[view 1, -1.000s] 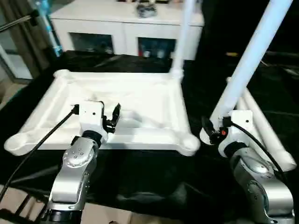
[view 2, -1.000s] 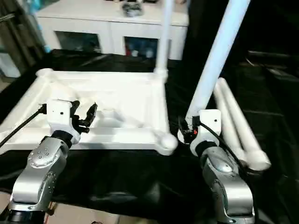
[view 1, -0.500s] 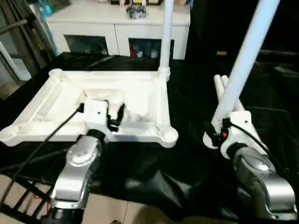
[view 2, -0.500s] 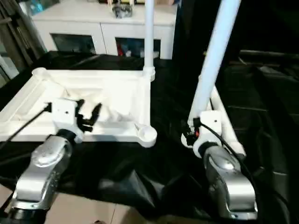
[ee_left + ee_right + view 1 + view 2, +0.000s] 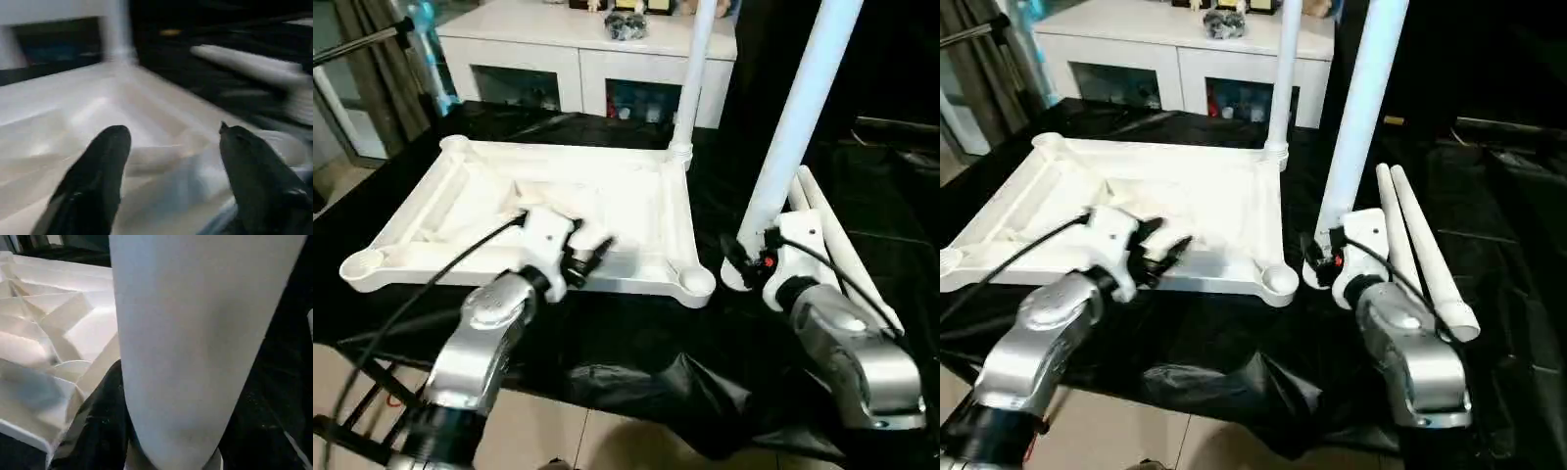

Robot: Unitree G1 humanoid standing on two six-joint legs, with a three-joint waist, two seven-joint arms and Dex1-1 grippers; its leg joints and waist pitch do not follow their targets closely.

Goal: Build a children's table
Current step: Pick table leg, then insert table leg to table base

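Note:
The white tabletop (image 5: 470, 196) lies upside down on black cloth, ribbed side up. One leg (image 5: 697, 69) stands upright in its far right corner socket. My right gripper (image 5: 747, 260) is shut on a second leg (image 5: 793, 117) near its thick base and holds it upright, leaning slightly, just right of the near right corner socket (image 5: 696, 282). The right wrist view shows that leg (image 5: 195, 333) close up between the fingers. Two more legs (image 5: 1420, 245) lie on the cloth to the right. My left gripper (image 5: 592, 253) hovers open over the tabletop's near rim, with nothing between its fingers (image 5: 98, 166).
A white cabinet (image 5: 578, 44) with glass-fronted compartments stands behind the table. The black cloth (image 5: 626, 343) hangs over the near edge, with floor below. A curtain and a stand (image 5: 372, 39) are at the far left.
The camera has shifted. My left gripper now points more to the right. My right gripper keeps its hold on the leg near the corner socket.

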